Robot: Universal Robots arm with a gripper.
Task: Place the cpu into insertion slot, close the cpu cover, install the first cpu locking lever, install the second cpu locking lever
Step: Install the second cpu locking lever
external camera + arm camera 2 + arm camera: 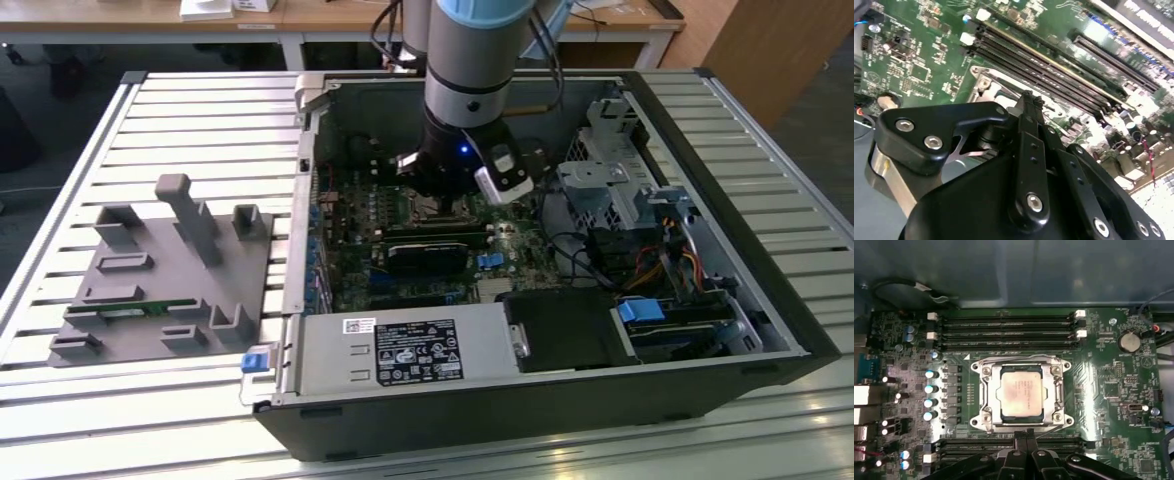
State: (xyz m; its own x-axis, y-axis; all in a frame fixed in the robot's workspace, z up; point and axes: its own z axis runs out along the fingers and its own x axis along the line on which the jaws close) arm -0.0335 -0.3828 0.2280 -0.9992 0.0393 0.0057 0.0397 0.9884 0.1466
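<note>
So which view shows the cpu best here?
The first wrist view: the cpu lies face-on in its socket, with the cpu cover framing it. In the exterior view the arm stands over that spot. The second wrist view catches the socket's edge behind the gripper.

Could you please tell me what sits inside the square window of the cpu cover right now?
In the first wrist view, the cpu fills the window of the cpu cover, its dull metal top showing. The socket beneath the chip is covered, so its contacts cannot be seen.

Green motherboard (1104, 390); pale silvery cpu (1021, 395); silver cpu cover (985, 390); end effector (1021, 450) seemingly black.
</note>
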